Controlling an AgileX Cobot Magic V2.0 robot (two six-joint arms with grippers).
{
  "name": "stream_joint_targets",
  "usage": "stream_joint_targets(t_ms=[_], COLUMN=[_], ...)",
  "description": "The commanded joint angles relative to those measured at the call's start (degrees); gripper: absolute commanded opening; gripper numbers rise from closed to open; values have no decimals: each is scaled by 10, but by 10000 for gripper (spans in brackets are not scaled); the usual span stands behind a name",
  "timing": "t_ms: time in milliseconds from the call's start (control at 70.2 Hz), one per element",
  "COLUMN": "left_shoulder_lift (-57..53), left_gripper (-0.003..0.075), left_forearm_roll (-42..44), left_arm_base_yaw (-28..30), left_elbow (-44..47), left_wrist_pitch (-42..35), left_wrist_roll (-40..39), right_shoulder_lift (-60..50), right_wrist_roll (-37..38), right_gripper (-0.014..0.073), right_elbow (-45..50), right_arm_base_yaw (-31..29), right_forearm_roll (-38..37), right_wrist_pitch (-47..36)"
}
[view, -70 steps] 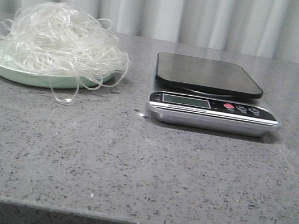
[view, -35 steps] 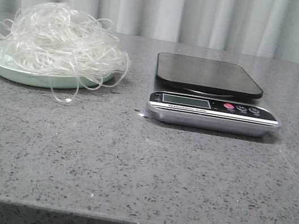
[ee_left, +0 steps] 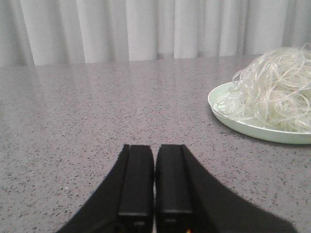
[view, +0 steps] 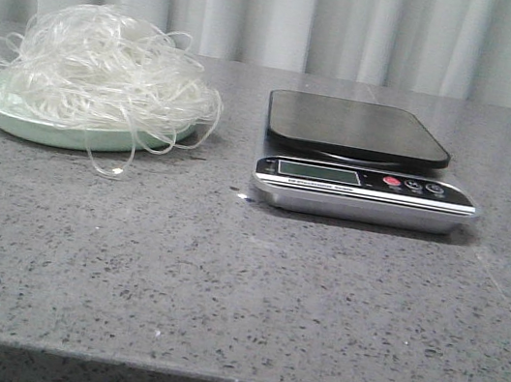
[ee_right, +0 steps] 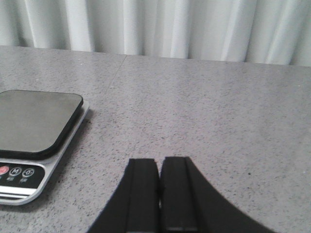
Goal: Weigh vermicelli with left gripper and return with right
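Whitish vermicelli (view: 108, 73), mint-green plate (view: 21, 124)

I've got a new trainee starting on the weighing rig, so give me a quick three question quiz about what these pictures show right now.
1. True or false: the vermicelli already lies on the scale.
2. Multiple choice: the vermicelli rests on A) the bare table, B) the green plate, C) the scale's platform.
3. Fill in: the jaws of the left gripper and the right gripper are both ____.

Key
1. False; the scale's platform carries nothing.
2. B
3. Shut, holding nothing.
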Motion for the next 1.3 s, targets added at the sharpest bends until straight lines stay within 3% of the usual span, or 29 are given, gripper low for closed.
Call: stream_joint_targets(t_ms=[0,228,527,626,1281], left_shoulder_lift=[-12,-12,-12,-11,-11], left_gripper=[137,137,137,137,137], left_forearm_roll=[-1,-1,-1,-1,-1], left_arm_base_yaw=[1,1,1,1,1], left_elbow=[4,4,4,4,4], left_wrist_pitch=[-43,-43,-43,-41,-41], left_wrist_roll=[-6,-6,-6,-6,-6], right_shoulder_lift=[2,-40,-200,-194,-195], right_wrist_roll=[10,10,10,10,10], right_gripper=[151,151,151,151,151], right_elbow=[-2,30,129,161,159], right_arm_base_yaw=[2,-4,-15,-30,-42], right_forearm_roll=[-11,-11,-9,18,28], right_wrist_pitch=[-68,-69,-69,-109,-92])
